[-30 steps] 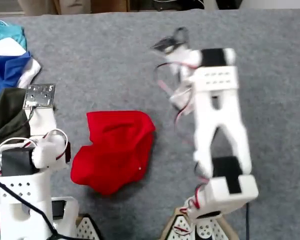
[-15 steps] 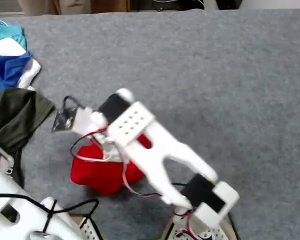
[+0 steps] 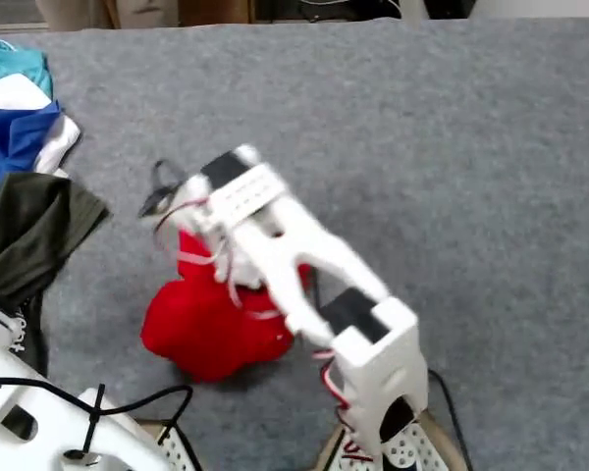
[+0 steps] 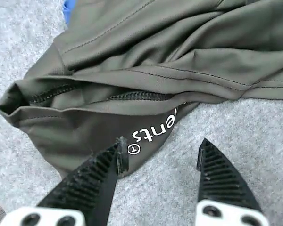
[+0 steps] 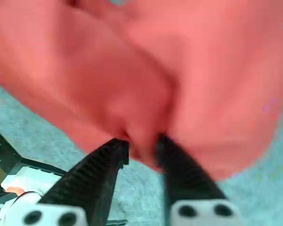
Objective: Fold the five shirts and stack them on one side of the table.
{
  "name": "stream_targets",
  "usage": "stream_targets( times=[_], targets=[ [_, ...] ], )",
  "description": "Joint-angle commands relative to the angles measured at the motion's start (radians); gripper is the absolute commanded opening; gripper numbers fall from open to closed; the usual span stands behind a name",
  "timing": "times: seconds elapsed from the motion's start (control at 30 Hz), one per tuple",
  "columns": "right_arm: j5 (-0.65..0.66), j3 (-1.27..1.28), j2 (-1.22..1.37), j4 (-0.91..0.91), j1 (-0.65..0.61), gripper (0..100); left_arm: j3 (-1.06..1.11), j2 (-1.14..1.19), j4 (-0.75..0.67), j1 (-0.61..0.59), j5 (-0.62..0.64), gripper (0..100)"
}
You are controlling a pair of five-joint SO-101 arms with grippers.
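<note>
A red shirt (image 3: 201,329) lies bunched on the grey table near the front left. My right gripper (image 3: 162,201) is stretched across it, and in the right wrist view it (image 5: 141,143) is closing on a fold of the red shirt (image 5: 146,70). A dark olive shirt (image 3: 29,231) lies at the left edge. My left gripper (image 4: 162,157) hangs open just above the table at the printed hem of the olive shirt (image 4: 146,70), with nothing between its fingers.
More shirts are heaped at the back left: a blue and white one (image 3: 20,132) and a teal one (image 3: 10,59). The left arm's white body (image 3: 29,422) fills the front left corner. Grey table (image 3: 471,177) stretches to the right.
The right arm swung from the back right over to the red shirt and is closing on it. The left arm drew back toward the front left corner.
</note>
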Motion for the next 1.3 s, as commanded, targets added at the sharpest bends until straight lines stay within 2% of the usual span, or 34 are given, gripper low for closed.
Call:
stream_targets(
  times=[0.0,0.13,0.27,0.37,0.47,0.7,0.83,0.97,1.17,1.27],
  targets=[
    [-0.005,-0.061,-0.025,0.026,0.133,4.7,-0.002,-0.008,-0.012,-0.014,0.009,25],
    [-0.003,-0.101,-0.114,0.026,0.237,4.7,-0.011,-0.008,-0.012,-0.017,0.009,25],
    [0.066,-0.12,-0.213,0.025,0.331,4.3,-0.011,-0.008,0.049,-0.005,0.009,25],
    [0.095,-0.139,-0.259,0.023,0.394,4.3,-0.011,-0.008,0.095,0.052,0.006,25],
    [0.095,-0.191,-0.275,0.023,0.455,4.3,-0.011,-0.008,0.098,0.18,0.006,25],
    [0.103,-0.266,-0.275,0.025,0.61,4.1,-0.006,0.001,-0.029,0.652,0.009,25],
    [0.143,-0.266,-0.275,0.025,0.72,4.1,-0.011,0.001,-0.061,0.861,0.011,25],
    [0.201,-0.255,-0.271,0.023,0.834,4.4,-0.002,0.001,-0.063,0.993,0.043,25],
    [0.302,-0.248,-0.16,-0.071,1.015,4.8,0.0,0.002,-0.063,1.126,0.141,25],
    [0.322,-0.259,-0.073,-0.075,1.081,15.0,0.0,0.002,-0.061,1.178,0.181,25]
  ],
)
